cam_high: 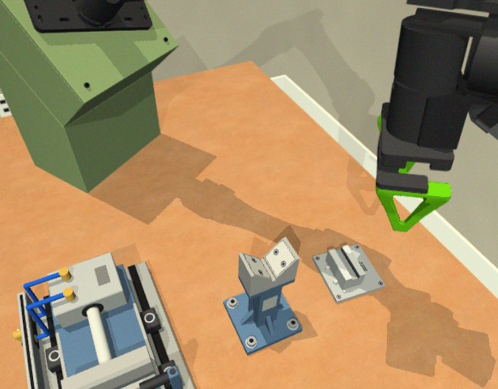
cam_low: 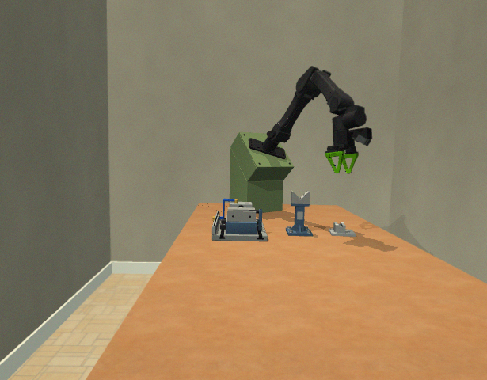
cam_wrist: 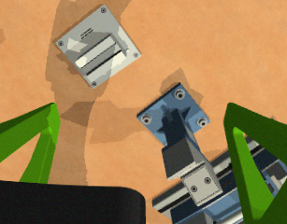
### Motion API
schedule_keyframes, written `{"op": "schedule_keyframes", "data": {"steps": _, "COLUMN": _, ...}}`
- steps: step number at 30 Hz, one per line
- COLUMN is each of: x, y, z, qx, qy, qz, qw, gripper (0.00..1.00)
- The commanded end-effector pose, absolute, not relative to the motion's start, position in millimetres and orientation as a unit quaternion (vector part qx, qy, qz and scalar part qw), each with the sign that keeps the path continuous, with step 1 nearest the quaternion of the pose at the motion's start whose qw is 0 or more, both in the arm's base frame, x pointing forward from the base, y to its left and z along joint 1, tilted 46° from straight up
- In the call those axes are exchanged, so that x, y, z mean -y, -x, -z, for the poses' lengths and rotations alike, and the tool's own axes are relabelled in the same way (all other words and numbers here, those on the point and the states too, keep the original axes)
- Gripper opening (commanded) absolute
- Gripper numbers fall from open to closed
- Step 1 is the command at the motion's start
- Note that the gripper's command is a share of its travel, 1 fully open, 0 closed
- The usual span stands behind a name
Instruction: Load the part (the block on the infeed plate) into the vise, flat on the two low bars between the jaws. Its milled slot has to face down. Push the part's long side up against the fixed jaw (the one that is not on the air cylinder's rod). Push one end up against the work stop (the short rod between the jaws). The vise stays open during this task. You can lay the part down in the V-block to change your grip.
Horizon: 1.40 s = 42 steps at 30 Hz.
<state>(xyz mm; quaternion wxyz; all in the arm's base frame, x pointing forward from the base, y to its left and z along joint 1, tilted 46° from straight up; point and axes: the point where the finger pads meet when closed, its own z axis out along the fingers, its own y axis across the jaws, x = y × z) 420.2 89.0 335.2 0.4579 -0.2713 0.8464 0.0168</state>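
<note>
The part point(cam_high: 345, 267) is a small grey block lying on the square infeed plate, with a slot showing on its upper face. It also shows in the wrist view point(cam_wrist: 100, 55) and far off in the exterior view point(cam_low: 340, 227). My gripper point(cam_low: 342, 168) with green fingers is open and empty, high above the table over the plate; it also shows in the top view point(cam_high: 407, 209). The vise point(cam_high: 98, 327) stands at the left with its white cylinder rod point(cam_high: 99, 332). The V-block point(cam_high: 267, 263) on a blue stand sits between vise and plate.
The green arm pedestal point(cam_high: 81, 91) rises at the back left. The table's right edge and a white baseboard point(cam_high: 366, 155) run close behind the gripper. The short dark rod point(cam_high: 155, 381) shows at the vise's near end.
</note>
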Motion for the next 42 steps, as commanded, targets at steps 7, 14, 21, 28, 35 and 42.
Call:
{"op": "schedule_keyframes", "data": {"steps": 7, "x": -103.3, "y": -394.5, "z": -320.9, "qx": -0.801, "qy": 0.427, "qz": 0.060, "qw": 0.416, "gripper": 1.00}}
{"op": "schedule_keyframes", "data": {"steps": 14, "x": -115.9, "y": -382.3, "z": -316.8, "qx": -0.754, "qy": 0.518, "qz": 0.096, "qw": 0.392, "gripper": 1.00}}
{"op": "schedule_keyframes", "data": {"steps": 21, "x": -114.0, "y": -380.7, "z": -310.8, "qx": -0.751, "qy": 0.528, "qz": 0.100, "qw": 0.382, "gripper": 1.00}}
{"op": "schedule_keyframes", "data": {"steps": 28, "x": -115.5, "y": -381.8, "z": -312.4, "qx": -0.749, "qy": 0.529, "qz": 0.099, "qw": 0.387, "gripper": 0.81}}
{"op": "schedule_keyframes", "data": {"steps": 35, "x": -115.5, "y": -381.8, "z": -312.4, "qx": -0.749, "qy": 0.528, "qz": 0.099, "qw": 0.387, "gripper": 0.81}}
{"op": "schedule_keyframes", "data": {"steps": 42, "x": -115.5, "y": -381.8, "z": -312.4, "qx": -0.749, "qy": 0.528, "qz": 0.099, "qw": 0.387, "gripper": 0.81}}
